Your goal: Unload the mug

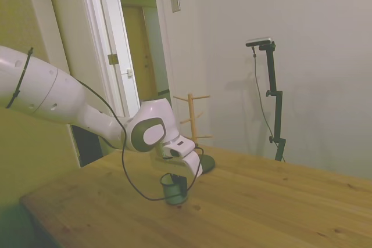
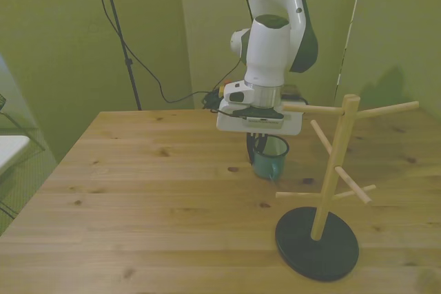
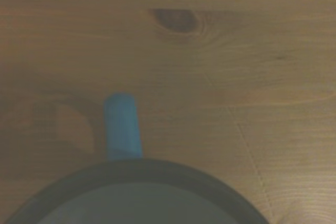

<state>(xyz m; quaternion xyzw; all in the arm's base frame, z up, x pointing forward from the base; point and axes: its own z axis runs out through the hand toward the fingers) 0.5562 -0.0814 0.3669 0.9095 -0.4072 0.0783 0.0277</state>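
The mug [image 2: 270, 158] stands upright on the wooden worktop [image 2: 138, 191], its base flat on the boards and its open mouth facing up. In the front view it sits near the middle of the worktop, just to the left of the wooden mug rack [image 2: 331, 170] and clear of it, touching neither the post nor the pegs. The rack's round dark base [image 2: 317, 244] rests nearer the camera than the mug, and all of its pegs are bare.

The gripper [image 2: 256, 144] hangs straight down over the mug from the white arm [image 2: 272, 39]. Its dark fingers reach down past the mug's rim on the side toward the front view's left. From the side view the fingers [image 1: 181, 185] sit well down the mug [image 1: 172, 189], below its rim, but whether they pinch the wall or stand slack cannot be told from either picture.

The wrist view shows the mug's dark rim [image 3: 136, 174] from above, with the blue loop handle [image 3: 122, 127] sticking out over the bare wood, close beside a dark knot [image 3: 178, 20] in the grain.
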